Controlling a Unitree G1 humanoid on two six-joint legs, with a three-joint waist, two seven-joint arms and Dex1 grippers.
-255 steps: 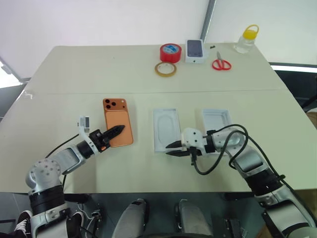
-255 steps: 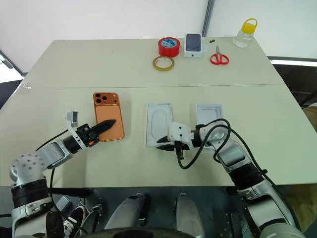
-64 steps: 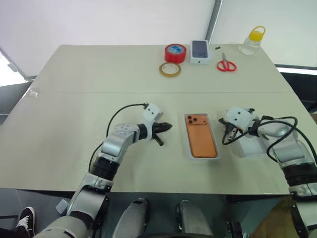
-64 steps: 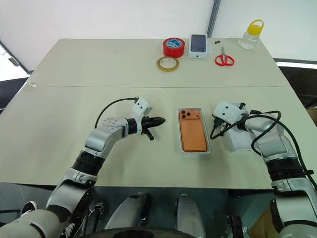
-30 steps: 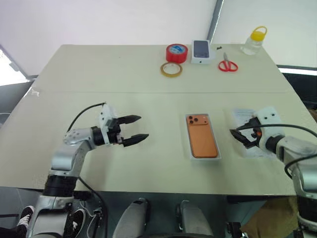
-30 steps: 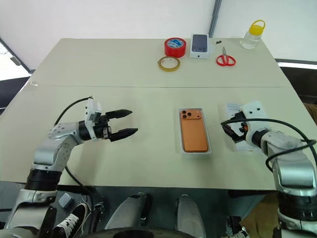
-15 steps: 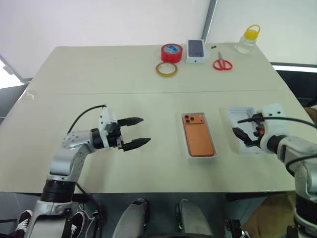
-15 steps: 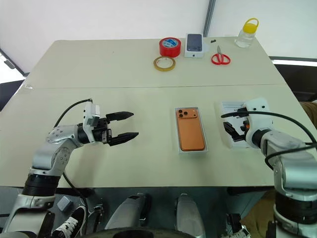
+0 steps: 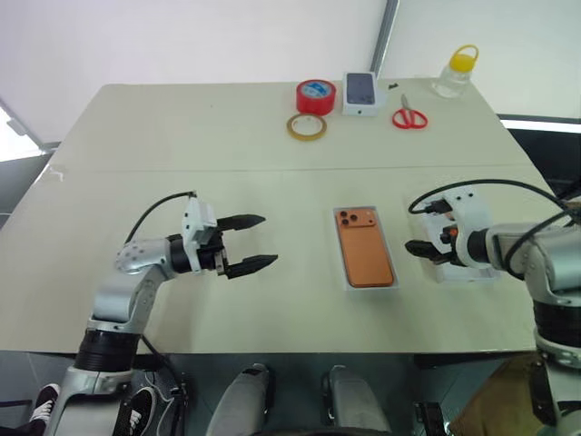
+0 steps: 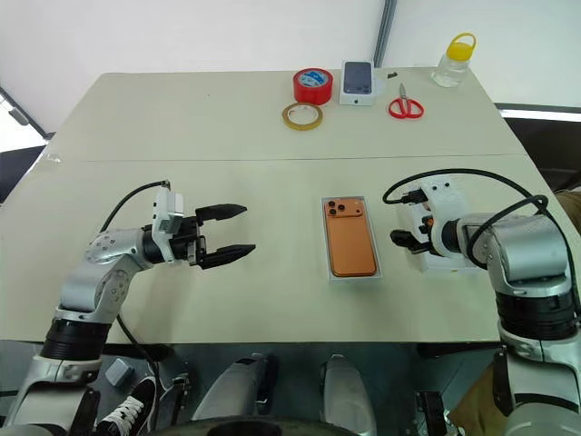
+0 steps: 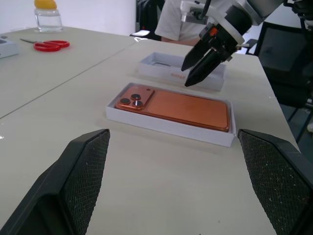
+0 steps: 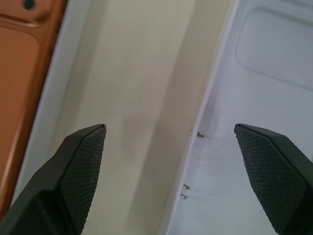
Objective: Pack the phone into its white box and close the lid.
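Matte beige table (image 9: 182,145), glossy orange phone (image 9: 365,249) – shallow white box (image 11: 161,125)

Bare table (image 9: 272,195) around boxed phone (image 9: 365,248)

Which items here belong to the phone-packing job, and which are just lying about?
Job: phone, white box holding it, lid under the right gripper.
Lying about: red tape, clear tape ring, small printed box, scissors, bottle.
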